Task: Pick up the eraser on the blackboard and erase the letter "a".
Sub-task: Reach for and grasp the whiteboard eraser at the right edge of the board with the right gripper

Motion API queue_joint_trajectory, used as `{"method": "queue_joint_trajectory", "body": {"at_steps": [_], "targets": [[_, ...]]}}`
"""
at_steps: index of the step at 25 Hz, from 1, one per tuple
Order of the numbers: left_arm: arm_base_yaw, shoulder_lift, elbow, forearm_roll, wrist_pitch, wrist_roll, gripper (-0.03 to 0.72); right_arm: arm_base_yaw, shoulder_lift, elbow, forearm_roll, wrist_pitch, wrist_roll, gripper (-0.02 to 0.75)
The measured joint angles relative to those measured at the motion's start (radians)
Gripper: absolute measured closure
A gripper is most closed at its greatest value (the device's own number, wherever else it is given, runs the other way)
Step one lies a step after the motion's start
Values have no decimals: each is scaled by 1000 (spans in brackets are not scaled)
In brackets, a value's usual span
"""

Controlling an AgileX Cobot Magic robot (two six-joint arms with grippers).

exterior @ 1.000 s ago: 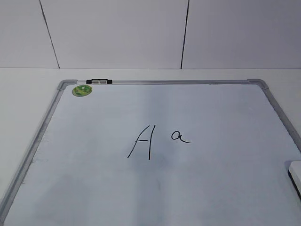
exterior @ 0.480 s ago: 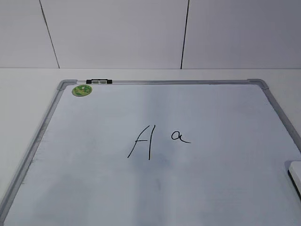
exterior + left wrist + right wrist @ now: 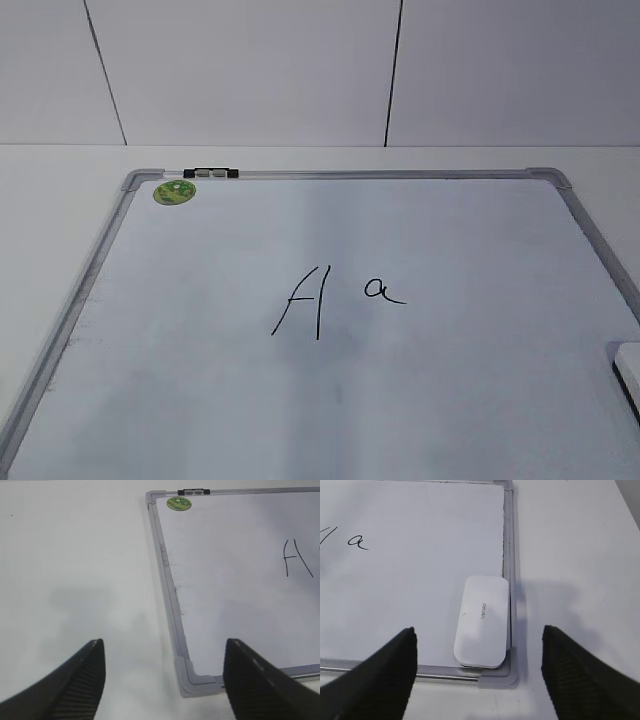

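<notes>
The blackboard (image 3: 200, 400) is a white dry-erase board with a silver frame, lying flat. The small cursive letter "a" (image 3: 381, 291) is near its middle, right of a larger capital "A" (image 3: 303, 301); the "a" also shows in the right wrist view (image 3: 358, 542). The white eraser (image 3: 482, 622) lies in the board's near right corner against the frame; only its edge shows in the exterior view (image 3: 628, 362). My right gripper (image 3: 478, 666) is open, above and just short of the eraser. My left gripper (image 3: 164, 672) is open and empty over the board's near left corner.
A round green magnet (image 3: 174, 192) sits in the far left corner of the board, beside a black-and-silver clip (image 3: 211, 173) on the frame. White table (image 3: 75, 570) surrounds the board. A white panelled wall (image 3: 250, 70) stands behind.
</notes>
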Motion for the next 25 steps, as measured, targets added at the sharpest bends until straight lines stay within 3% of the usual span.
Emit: {"method": "queue_joint_trajectory", "body": {"at_steps": [6,14,25], "targets": [[0,0,0,0,0,0,139,0,16,0,-6,0,0,146],[0,23,-41,5,0,0,142,0,240,-101,-9,0,0,146],[-1,473,-174,8,-88,-24,146,0,618,-298,-15,-2,63,146]]}}
